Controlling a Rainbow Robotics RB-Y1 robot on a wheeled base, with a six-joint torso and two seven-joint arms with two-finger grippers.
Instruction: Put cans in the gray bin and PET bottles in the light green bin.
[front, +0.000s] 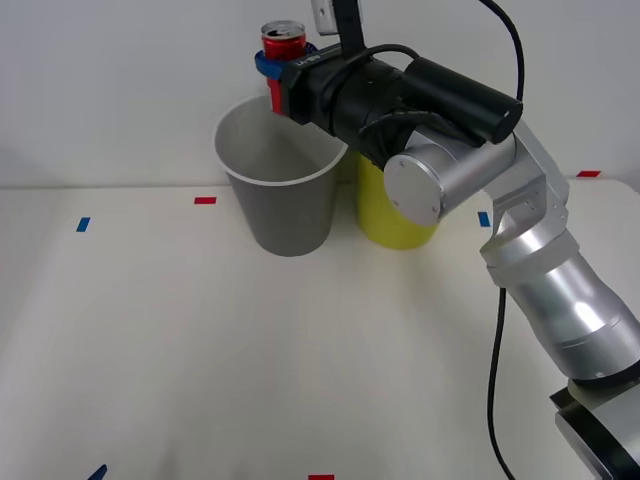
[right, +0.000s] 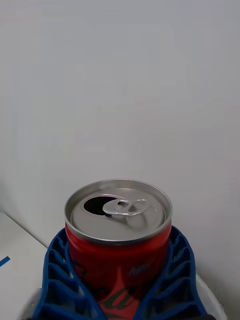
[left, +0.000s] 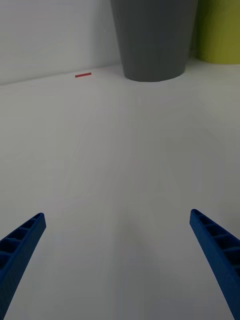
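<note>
Front view high, facing table; left wrist low (both share gray bin (front: 285, 205)).

My right gripper (front: 272, 72) hangs above the far rim of the tall dark gray plastic bin (front: 285, 215), fingers clamped; my left gripper (left: 117, 265) waits before that bin, fingers spread wide.

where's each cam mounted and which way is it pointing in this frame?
Front: above the arms, looking forward and down at the table; right arm reaches in, right end effector holding the red can above the gray bin, light green bin beside it.
Right wrist: on the right arm, facing the wall; blue fingers clamp the can.
Left wrist: on the left arm, low over the table, facing both bins; left end effector open.
Shared: can in front and right wrist; bins in front and left wrist.
</note>
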